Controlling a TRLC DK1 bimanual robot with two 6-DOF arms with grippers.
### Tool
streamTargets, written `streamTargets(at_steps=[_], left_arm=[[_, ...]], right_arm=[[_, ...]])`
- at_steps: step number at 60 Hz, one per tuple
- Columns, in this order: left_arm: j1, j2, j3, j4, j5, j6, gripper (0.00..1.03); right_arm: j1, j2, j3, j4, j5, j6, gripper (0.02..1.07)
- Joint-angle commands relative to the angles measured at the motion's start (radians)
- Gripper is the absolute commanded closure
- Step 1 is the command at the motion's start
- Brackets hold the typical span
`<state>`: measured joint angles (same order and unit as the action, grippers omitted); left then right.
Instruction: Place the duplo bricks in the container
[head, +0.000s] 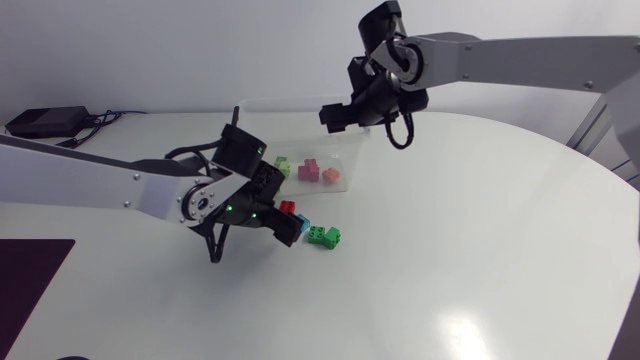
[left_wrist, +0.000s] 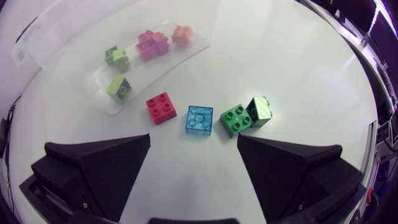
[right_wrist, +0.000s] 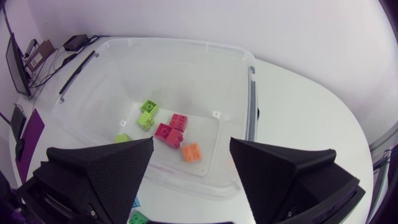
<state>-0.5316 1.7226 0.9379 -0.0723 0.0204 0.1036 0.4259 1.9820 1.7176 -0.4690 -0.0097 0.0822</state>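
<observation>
My left gripper hangs over the white table with its two black wedge fingers spread wide and nothing between them. Just ahead lie a red square duplo brick, a translucent blue square brick and a green brick touching a tilted darker green brick. Beyond them, the clear plastic container holds three lime bricks, a pink cluster and an orange brick.

Container mouth: open, right pincer above it.
Brick row: narrow gaps between red brick, blue brick, green bricks; container wall beside red.
</observation>
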Motion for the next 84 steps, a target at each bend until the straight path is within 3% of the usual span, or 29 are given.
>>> streamTargets(at_steps=[1,21,39,58,84], left_arm=[[0.001,0.052,0.029,0.022,-0.011,-0.030,0.06],[0.007,0.130,0.081,0.065,-0.088,-0.133,0.06],[0.022,0.207,0.162,0.055,-0.129,-0.251,0.08],[0.018,0.265,0.226,0.026,-0.175,-0.306,0.11],[0.016,0.331,0.294,-0.027,-0.203,-0.354,0.17]], right_arm=[[-0.009,-0.106,-0.078,-0.005,0.007,0.007,0.09],[0.011,-0.396,-0.438,0.053,0.007,-0.002,0.09],[0.031,-0.503,-0.725,0.164,0.007,-0.009,0.09],[0.083,-0.568,-0.897,0.204,-0.004,-0.081,0.09],[0.149,-0.563,-0.958,0.233,-0.013,-0.110,0.09]])
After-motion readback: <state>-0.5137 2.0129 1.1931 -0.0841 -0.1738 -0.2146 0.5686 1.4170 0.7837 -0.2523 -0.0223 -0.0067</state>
